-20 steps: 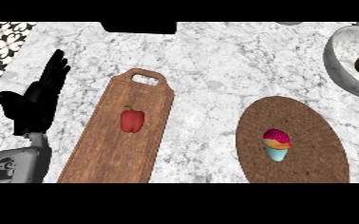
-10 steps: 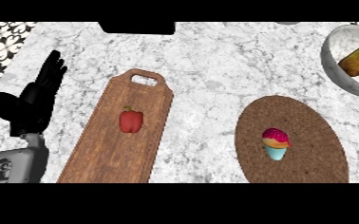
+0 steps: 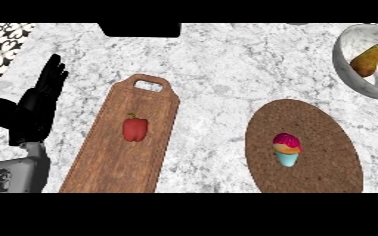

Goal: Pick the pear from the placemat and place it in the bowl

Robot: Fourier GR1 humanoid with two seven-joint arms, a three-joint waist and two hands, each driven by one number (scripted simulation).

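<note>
The yellow-brown pear [image 3: 365, 60] lies inside the grey bowl [image 3: 345, 62] at the upper right edge, partly cut off by the view's border. The round brown woven placemat [image 3: 317, 130] sits at the lower right and carries only a small cupcake [image 3: 286, 149] with pink top and teal cup. My left hand [image 3: 37, 105] rests at the left edge, fingers straight and pointing up, holding nothing. My right hand does not show in the head view.
A long wooden cutting board [image 3: 111, 165] with a handle hole lies left of centre, and a red bell pepper [image 3: 134, 129] sits on it. A dark object [image 3: 139, 29] stands at the counter's far edge. The counter's top is white marble.
The whole view has slid rightward, bringing more of the bowl and the pear into sight at the right edge. The left hand keeps its pose.
</note>
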